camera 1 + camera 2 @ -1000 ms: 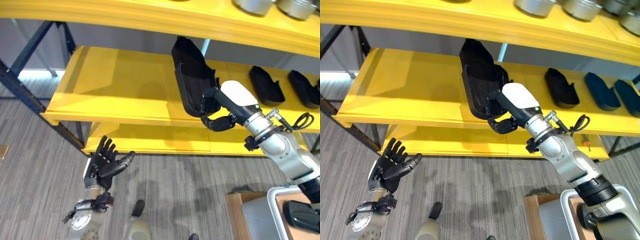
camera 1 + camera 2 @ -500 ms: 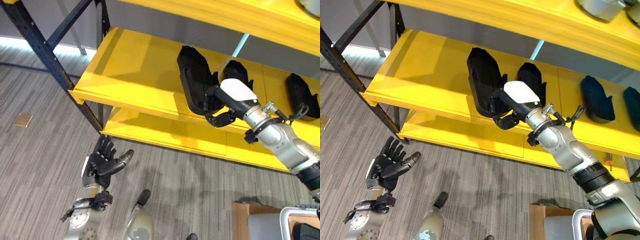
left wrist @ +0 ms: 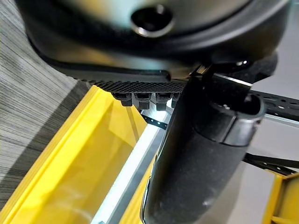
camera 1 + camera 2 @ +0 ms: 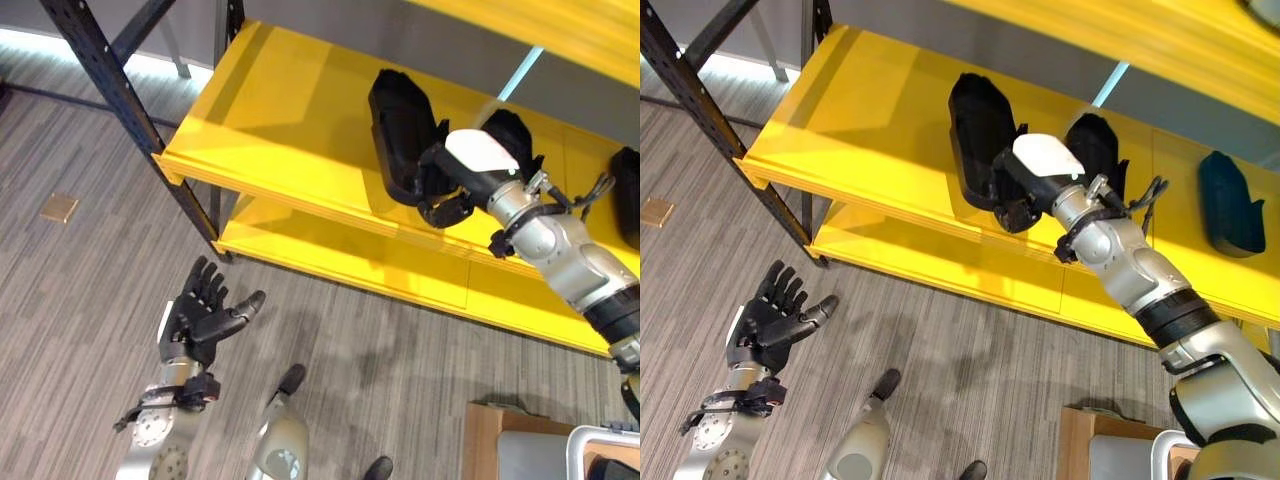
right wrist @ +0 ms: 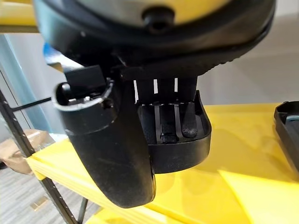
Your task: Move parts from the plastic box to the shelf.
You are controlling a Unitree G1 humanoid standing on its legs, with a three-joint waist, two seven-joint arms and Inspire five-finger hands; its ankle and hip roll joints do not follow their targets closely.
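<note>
The right hand (image 4: 447, 190) holds a black part (image 4: 398, 140) above the yellow shelf (image 4: 290, 120) — fingers inside it, thumb outside, pinching its wall. Another black part (image 4: 1095, 145) sits just beside it. The left hand (image 4: 200, 315) hangs over the floor (image 4: 80, 300) — fingers straight and spread.

Grey wood-grain floor (image 4: 90, 300) spreads below, a small tan square (image 4: 60, 207) lying on it. Dark metal uprights (image 4: 130, 110) carry the yellow rack boards (image 4: 270, 130), a grey wall (image 4: 330, 40) behind. Bright light glows along the floor's far edge (image 4: 60, 45).
</note>
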